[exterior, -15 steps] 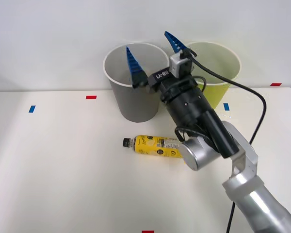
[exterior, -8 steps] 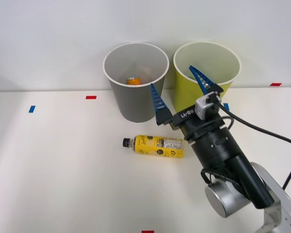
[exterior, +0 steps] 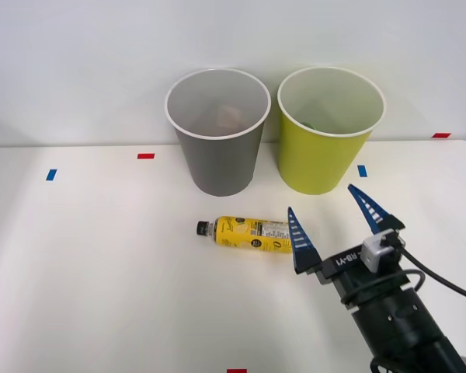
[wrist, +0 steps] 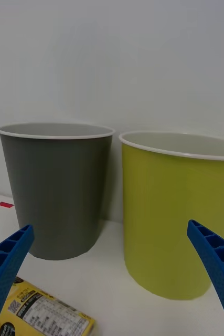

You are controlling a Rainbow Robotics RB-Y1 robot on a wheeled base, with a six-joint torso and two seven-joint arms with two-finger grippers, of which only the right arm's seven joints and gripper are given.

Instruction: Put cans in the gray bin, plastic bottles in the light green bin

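I had the right gripper (exterior: 332,225) well above the front-right of the white bench (exterior: 101,272), its blue ribbed fingers (exterior: 299,241) spread wide and holding nothing. In the front view one finger tip overlapped the base end of the small yellow plastic bottle with the black cap (exterior: 247,233), but it was well above the bench. The other finger pointed up toward the bins on the right.

The bottle lay on its side on the bench, cap pointing to the robot's left, in front of the gap between the two bins and apart from both. In the wrist view its white-and-black label end (wrist: 43,315) showed next to one finger (wrist: 4,268), with the other finger (wrist: 216,262) well off to the far side.

The tall tapered round gray bin with the white rim (exterior: 217,148) stood upright at the back of the bench. Something faintly orange showed deep inside it; I could not make out what it was. The tall tapered round yellow-green bin with the white rim (exterior: 326,151) stood upright just beside it on the robot's right, the two close but not touching. From the wrist camera both bins, gray (wrist: 56,189) and yellow-green (wrist: 177,215), faced the gripper side by side.

Small red (exterior: 146,155) and blue tape marks (exterior: 51,174) were stuck on the bench.
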